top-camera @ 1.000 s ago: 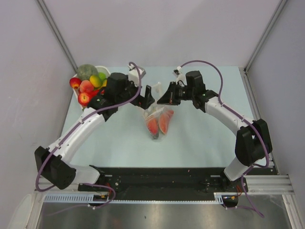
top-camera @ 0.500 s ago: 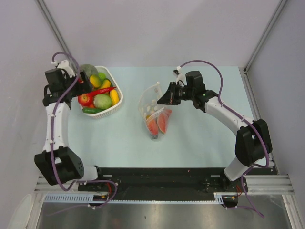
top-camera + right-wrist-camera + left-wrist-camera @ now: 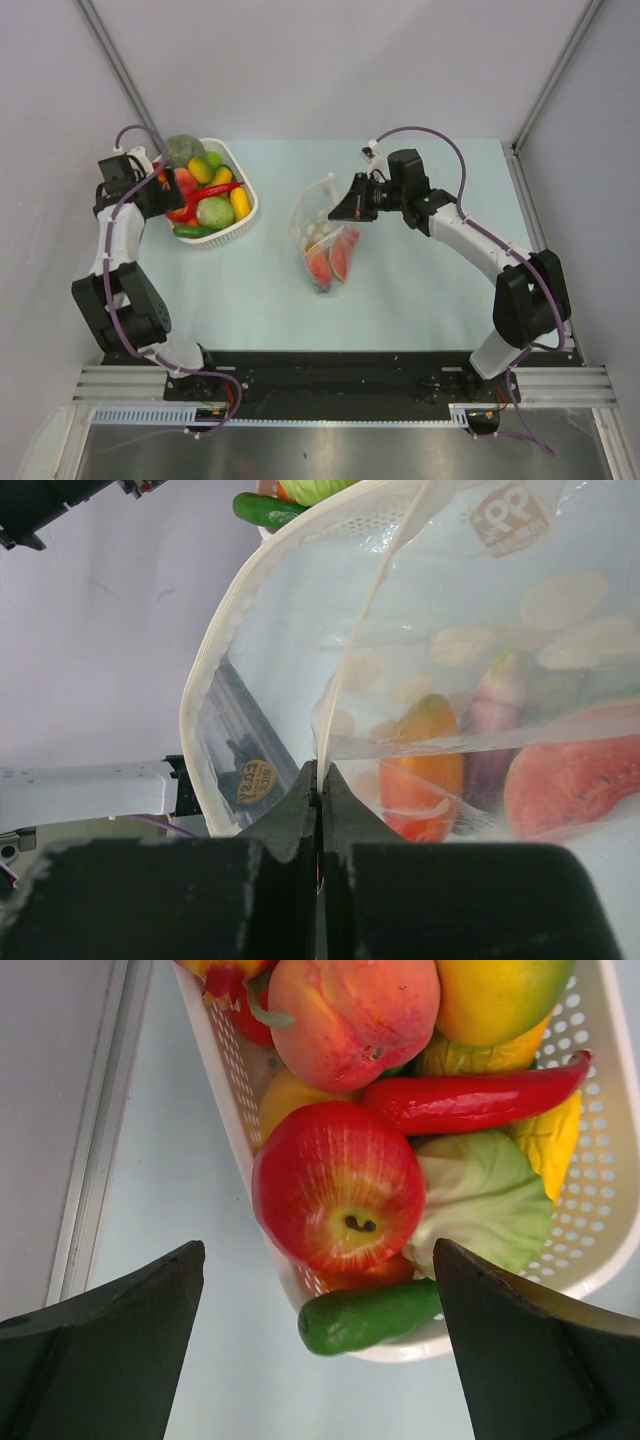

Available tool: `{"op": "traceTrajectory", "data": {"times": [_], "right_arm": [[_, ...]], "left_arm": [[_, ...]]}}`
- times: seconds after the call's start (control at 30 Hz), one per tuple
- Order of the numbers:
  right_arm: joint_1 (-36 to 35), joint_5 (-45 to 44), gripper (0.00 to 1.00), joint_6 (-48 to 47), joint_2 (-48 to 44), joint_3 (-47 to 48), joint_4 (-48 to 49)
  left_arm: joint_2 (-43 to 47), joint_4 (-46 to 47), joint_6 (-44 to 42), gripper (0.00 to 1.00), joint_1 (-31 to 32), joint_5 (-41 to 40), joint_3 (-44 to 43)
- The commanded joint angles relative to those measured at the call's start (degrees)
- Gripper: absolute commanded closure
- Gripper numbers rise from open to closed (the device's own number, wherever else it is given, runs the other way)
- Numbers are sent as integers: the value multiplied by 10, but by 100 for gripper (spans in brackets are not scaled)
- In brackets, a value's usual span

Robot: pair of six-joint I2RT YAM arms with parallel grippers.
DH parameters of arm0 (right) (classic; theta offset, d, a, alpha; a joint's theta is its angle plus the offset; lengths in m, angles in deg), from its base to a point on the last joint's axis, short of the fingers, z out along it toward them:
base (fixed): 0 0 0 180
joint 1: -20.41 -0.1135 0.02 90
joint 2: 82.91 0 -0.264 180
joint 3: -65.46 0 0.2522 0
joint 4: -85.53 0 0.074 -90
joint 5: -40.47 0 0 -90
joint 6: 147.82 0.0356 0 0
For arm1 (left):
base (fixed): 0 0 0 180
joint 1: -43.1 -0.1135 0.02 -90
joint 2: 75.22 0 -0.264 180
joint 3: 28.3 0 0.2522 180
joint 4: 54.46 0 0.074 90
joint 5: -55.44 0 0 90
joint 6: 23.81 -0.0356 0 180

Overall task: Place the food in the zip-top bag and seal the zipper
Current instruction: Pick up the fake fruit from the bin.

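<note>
The clear zip-top bag lies mid-table with its mouth open, and a watermelon slice and a red piece inside. My right gripper is shut on one lip of the mouth, on the pale zipper strip. The right wrist view shows the gripper, the bag, the watermelon and an orange piece. My left gripper is open and empty at the left end of the basket. In the left wrist view it hangs above a red apple, a red pepper and a green cucumber.
The white slotted basket stands at the back left, full of toy fruit, with a peach and a pale green cabbage. A dark green melon sits at its far end. The enclosure's left wall is close behind my left arm.
My left arm has swung from beside the bag's mouth out to the left, over the basket's left end. My right gripper has kept hold of the bag's lip.
</note>
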Motion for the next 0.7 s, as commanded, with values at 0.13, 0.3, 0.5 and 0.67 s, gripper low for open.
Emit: {"op": "traceTrajectory", "data": {"times": [0.13, 0.3, 0.5, 0.67], "right_arm": [[-4, 2, 100, -13, 1, 19, 3], [-5, 1, 100, -15, 2, 20, 2], [-4, 1, 100, -17, 6, 24, -1], [-7, 6, 100, -19, 8, 29, -7]], "left_arm": [[-62, 49, -26, 0, 29, -29, -37], [-86, 56, -29, 2, 47, -47, -43], [-82, 43, -22, 30, 47, -54, -55], [-21, 41, -2, 47, 51, -56, -55]]}}
